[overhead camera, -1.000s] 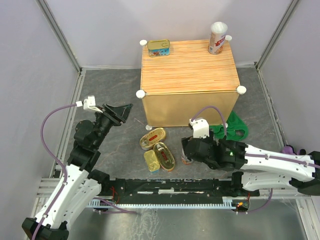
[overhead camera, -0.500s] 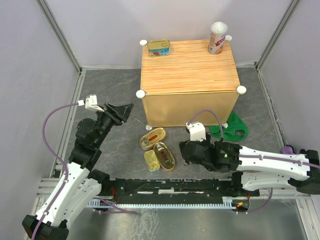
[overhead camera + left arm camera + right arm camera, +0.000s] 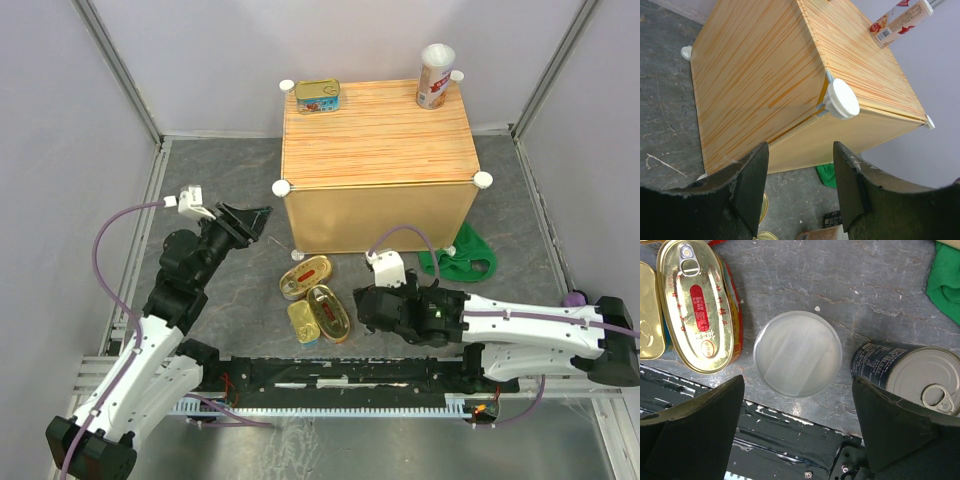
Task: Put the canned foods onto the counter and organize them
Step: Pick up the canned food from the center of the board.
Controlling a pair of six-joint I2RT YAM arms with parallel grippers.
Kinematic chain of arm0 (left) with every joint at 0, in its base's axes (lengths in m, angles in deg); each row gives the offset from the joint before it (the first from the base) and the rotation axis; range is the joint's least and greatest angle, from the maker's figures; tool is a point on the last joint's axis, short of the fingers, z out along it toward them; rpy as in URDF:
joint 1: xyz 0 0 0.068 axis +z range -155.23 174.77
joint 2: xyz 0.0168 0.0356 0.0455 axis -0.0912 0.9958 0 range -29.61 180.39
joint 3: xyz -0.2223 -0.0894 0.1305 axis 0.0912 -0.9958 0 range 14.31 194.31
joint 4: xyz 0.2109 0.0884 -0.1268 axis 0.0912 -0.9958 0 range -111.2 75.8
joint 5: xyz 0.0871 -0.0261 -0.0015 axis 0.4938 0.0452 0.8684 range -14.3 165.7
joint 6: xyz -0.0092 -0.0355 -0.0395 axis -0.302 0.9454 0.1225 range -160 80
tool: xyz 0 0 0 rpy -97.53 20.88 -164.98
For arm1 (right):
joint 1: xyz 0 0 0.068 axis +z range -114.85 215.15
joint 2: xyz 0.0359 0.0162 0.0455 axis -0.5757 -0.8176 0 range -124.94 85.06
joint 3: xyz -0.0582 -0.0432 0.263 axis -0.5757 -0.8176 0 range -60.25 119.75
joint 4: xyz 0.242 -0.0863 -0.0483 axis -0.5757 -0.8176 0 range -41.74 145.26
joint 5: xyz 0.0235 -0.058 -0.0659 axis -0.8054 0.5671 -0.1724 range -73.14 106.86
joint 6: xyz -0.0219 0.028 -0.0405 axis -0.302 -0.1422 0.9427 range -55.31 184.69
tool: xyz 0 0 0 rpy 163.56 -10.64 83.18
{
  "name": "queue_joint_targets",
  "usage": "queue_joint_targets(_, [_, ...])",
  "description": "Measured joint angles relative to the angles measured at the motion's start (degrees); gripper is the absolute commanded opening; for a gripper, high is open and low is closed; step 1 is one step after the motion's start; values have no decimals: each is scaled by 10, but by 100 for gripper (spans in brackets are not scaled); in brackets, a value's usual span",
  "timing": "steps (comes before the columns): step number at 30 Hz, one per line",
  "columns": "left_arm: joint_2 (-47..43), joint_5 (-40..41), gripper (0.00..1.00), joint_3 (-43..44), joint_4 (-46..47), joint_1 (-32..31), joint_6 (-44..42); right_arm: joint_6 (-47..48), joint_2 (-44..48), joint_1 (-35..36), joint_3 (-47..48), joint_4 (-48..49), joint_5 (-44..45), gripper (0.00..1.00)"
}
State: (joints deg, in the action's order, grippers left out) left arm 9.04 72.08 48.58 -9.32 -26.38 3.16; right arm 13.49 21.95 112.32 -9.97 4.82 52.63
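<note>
Right gripper (image 3: 797,390), now lower than a second ago, hangs spread wide above a white-lidded can (image 3: 798,353). The can stands on the gray table (image 3: 865,275) between an oval tin (image 3: 696,305) and a dark can (image 3: 910,375). Left gripper (image 3: 800,190), half spread and empty, faces the wooden box (image 3: 755,85), which carries a flat tin (image 3: 317,96) and a tall can (image 3: 435,75). Lilac walls (image 3: 60,100) enclose everything.

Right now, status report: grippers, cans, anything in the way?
Right gripper open over white-lidded can. Left gripper open, empty. Dark blue can close beside it, near one finger.
</note>
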Motion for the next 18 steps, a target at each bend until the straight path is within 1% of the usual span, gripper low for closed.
queue_joint_targets(9, [9,0,61,0,1,-2,0,1,-22,-2,-14,21,-1,99])
queue_joint_targets(18, [27,0,61,0,12,-2,0,13,-29,-36,-46,64,-24,97])
